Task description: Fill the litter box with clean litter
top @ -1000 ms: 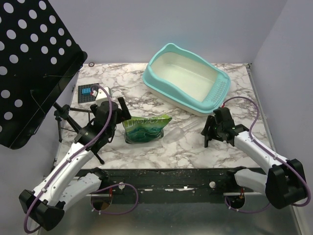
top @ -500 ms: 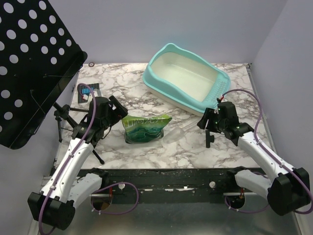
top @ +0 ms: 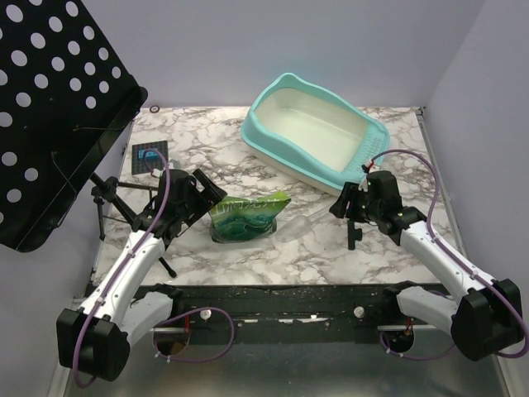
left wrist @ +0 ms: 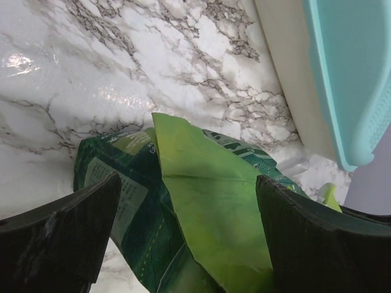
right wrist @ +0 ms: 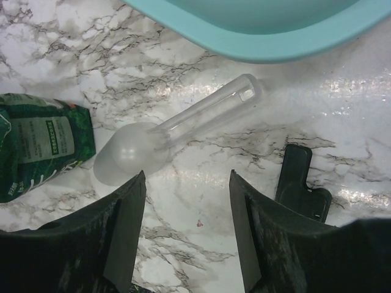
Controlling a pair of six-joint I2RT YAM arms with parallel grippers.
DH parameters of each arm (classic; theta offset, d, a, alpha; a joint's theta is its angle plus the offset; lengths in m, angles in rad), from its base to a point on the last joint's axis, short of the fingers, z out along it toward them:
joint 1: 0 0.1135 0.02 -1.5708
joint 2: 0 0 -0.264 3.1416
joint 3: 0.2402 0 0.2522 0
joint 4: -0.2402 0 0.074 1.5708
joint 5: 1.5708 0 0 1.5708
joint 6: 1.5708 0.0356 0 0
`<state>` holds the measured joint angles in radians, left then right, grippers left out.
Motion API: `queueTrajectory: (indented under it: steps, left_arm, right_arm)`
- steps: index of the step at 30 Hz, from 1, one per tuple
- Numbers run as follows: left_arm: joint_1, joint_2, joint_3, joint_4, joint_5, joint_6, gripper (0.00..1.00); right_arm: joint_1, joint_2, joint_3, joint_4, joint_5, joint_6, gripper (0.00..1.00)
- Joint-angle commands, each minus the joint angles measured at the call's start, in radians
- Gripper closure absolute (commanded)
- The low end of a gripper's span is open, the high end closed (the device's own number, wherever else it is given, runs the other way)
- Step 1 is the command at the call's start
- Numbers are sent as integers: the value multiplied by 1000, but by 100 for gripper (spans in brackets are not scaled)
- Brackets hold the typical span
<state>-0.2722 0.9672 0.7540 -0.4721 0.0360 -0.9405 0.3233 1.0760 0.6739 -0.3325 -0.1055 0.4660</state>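
Note:
The turquoise litter box [top: 314, 136] stands at the back right of the table, and its cream inside shows no litter. Its rim also shows in the left wrist view [left wrist: 348, 79] and the right wrist view [right wrist: 263, 36]. No beige granules show in any view. A crinkly green bag [top: 246, 217] lies mid-table. My left gripper [top: 205, 195] is open at the bag's left end, and the bag [left wrist: 201, 201] sits between its jaws [left wrist: 189, 232]. A clear scoop [top: 302, 225] lies to the right of the bag. My right gripper [top: 343, 203] is open and empty, just short of the scoop [right wrist: 159, 140].
A black perforated panel [top: 50, 107] on a tripod stand [top: 111, 203] overhangs the table's left side. A small black device with a blue display [top: 149, 157] lies at back left. A small black plastic piece [top: 355, 236] lies by my right gripper and shows in its wrist view [right wrist: 302, 183].
My left gripper has moved right, up to the green bag's left end. My right gripper has shifted back and left toward the scoop, uncovering more of the black piece.

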Motion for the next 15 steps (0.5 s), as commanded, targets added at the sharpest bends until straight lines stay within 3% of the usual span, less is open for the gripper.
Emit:
queueTrajectory:
  steps: [1,5,10,15]
  left_arm:
    - [7,-53,-77,153,27,-30,2]
    - [10,-65,-84,197,1,0,14]
    - [11,-96,-133,321,-18,5,62]
    - [16,-111,-165,430,-22,45,100]
  right_arm:
    - [11,-1,-22,36,-43,-15,37]
    - [14,2,-34,55,-62,-17,41]
    - [28,9,-42,76,-85,-13,49]
    - [51,6,-13,81,-103,-46,59]
